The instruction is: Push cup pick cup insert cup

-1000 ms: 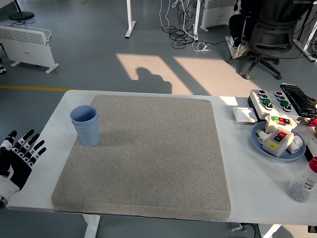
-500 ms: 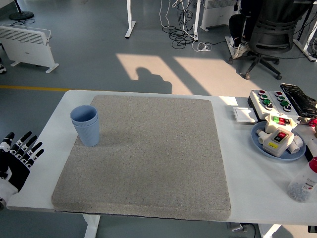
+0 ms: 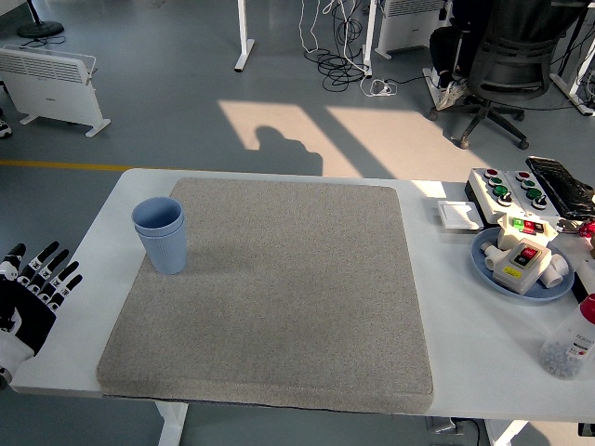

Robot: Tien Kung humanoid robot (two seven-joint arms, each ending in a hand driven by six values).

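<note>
Two light blue cups [image 3: 161, 234] stand nested, one inside the other, upright near the left edge of the grey mat [image 3: 279, 288]. My left hand [image 3: 33, 288] is held in the air by the table's left edge, below and left of the cups and well apart from them, its black fingers spread and holding nothing. No right arm shows in the head view.
At the right stand a blue plate [image 3: 491, 270] with a switch box, a button box [image 3: 507, 190], a small white tray [image 3: 458, 215] and a clear bottle with a red cap [image 3: 569, 343]. An office chair [image 3: 507, 65] stands beyond the table.
My left hand dropped slightly toward the lower left and then edged back up a little. The cups have not moved.
</note>
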